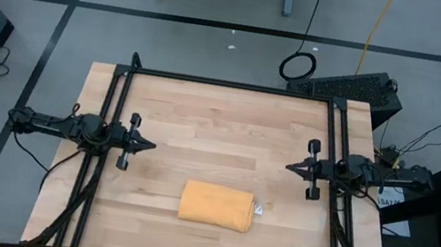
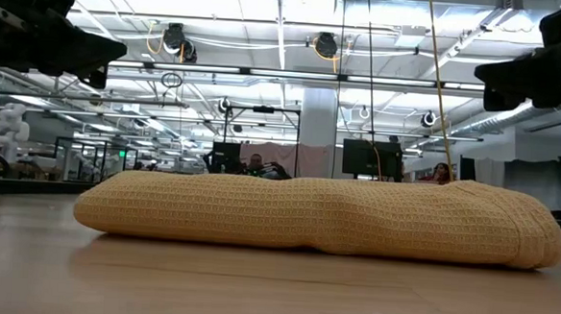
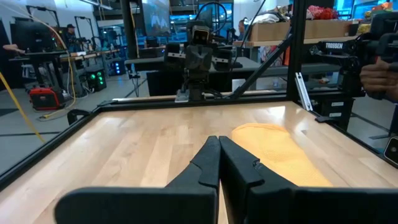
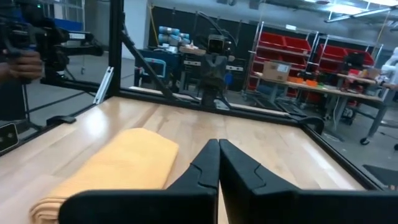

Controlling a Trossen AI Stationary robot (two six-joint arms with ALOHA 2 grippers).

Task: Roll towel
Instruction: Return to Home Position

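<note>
Looks like you're basically at the wrap-up step here. The towel (image 1: 217, 206) sits as a fat roll in the near half of the table (image 1: 222, 111), a touch right of centre. Its white tag (image 1: 259, 208) pokes out at the right end.

Neither arm touches it. The left gripper (image 1: 150, 143) hangs at the left side and the right gripper (image 1: 290, 165) at the right, both well apart from the roll and pointing at each other. Both wrist views show the fingers pressed together on nothing.

My guess is there's nothing left but parking the arms, so your next move just needs to keep clear of the roll and not nudge it loose.

Hard to say how tight the roll is, since you can't see the coil at either end. The low view also cuts both arms off at its top corners.
</note>
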